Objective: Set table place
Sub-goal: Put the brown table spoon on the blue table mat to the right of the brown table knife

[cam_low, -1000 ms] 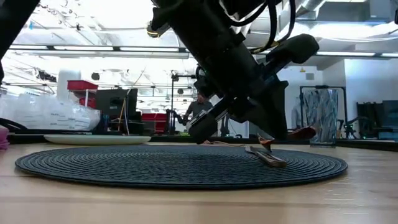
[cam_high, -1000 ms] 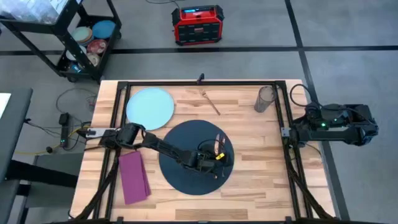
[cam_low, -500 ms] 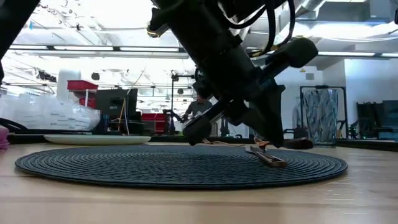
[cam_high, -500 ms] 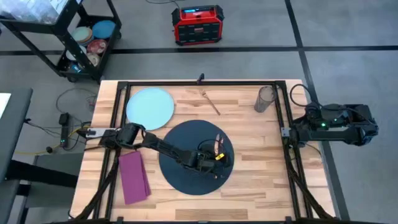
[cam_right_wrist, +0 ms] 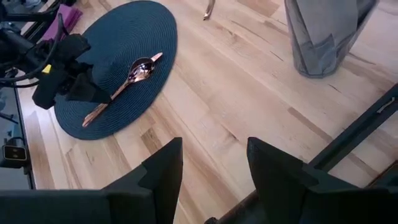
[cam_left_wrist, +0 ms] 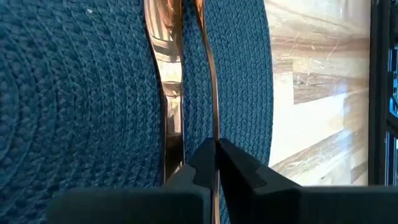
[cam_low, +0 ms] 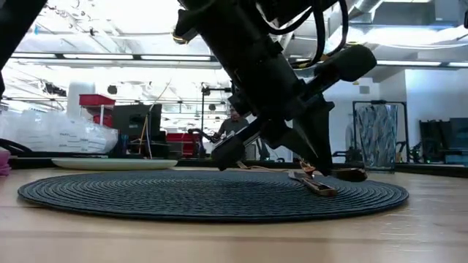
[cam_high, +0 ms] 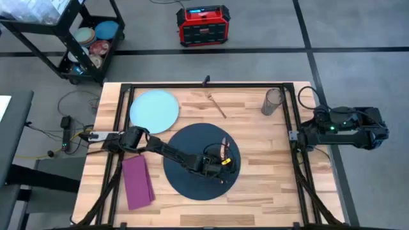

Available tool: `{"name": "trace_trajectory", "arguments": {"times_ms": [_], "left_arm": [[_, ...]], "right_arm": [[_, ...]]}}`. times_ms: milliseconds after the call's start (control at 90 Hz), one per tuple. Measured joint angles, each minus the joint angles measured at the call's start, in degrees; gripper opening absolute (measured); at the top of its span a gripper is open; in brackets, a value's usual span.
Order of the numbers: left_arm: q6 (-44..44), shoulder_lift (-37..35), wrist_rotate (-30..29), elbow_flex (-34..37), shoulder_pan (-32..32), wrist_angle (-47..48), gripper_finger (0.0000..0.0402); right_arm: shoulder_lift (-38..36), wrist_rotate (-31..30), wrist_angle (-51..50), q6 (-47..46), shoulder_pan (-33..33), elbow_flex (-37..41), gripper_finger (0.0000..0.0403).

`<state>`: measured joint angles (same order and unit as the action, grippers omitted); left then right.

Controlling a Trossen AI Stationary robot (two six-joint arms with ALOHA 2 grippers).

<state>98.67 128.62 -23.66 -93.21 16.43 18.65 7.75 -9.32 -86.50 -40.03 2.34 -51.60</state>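
Note:
A dark round mat [cam_high: 192, 167] lies mid-table. On its right part lie a copper knife [cam_left_wrist: 169, 93] and, beside it, a copper spoon [cam_right_wrist: 138, 70]. My left gripper [cam_left_wrist: 216, 149] is down at the mat's right part [cam_high: 222, 160], shut on the spoon. The pale blue plate [cam_high: 154, 108] sits far left of the mat, and the magenta napkin [cam_high: 137, 182] lies near left. The smoky tumbler [cam_high: 273, 101] stands far right. My right gripper [cam_right_wrist: 214, 174] waits open beyond the table's right edge. My left gripper pinches the spoon's thin handle [cam_left_wrist: 214, 134] between its two fingertips, toward the handle's free end. The fingers slant down onto the mat, and the handle runs on ahead of them. The spoon lies low along the mat, its bowl [cam_low: 349, 174] down at the mat's level.
Another copper piece [cam_high: 216, 103] lies on the bare wood at the far edge. A black cart [cam_high: 89, 45] with dishes stands off the table's far left corner, and a red box [cam_high: 202, 24] sits on the floor behind.
My left gripper has gone down toward the mat and tipped lower, still shut on the spoon. The spoon's bowl end, raised a second ago, has come down to the mat beside the knife.

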Motion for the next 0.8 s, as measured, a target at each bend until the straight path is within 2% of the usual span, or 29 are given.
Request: {"name": "trace_trajectory", "arguments": {"times_ms": [433,800], "left_arm": [[-2.05,0.0,0.67,0.0,0.0,0.09,0.0005],[-2.05,0.0,0.63,0.0,-0.02,0.5,0.01]], "right_arm": [[0.0,0.0,0.09,-0.44,0.01,0.0,0.0166],[0.04,0.0,0.48,-0.46,-0.01,0.01,0.0166]]}}
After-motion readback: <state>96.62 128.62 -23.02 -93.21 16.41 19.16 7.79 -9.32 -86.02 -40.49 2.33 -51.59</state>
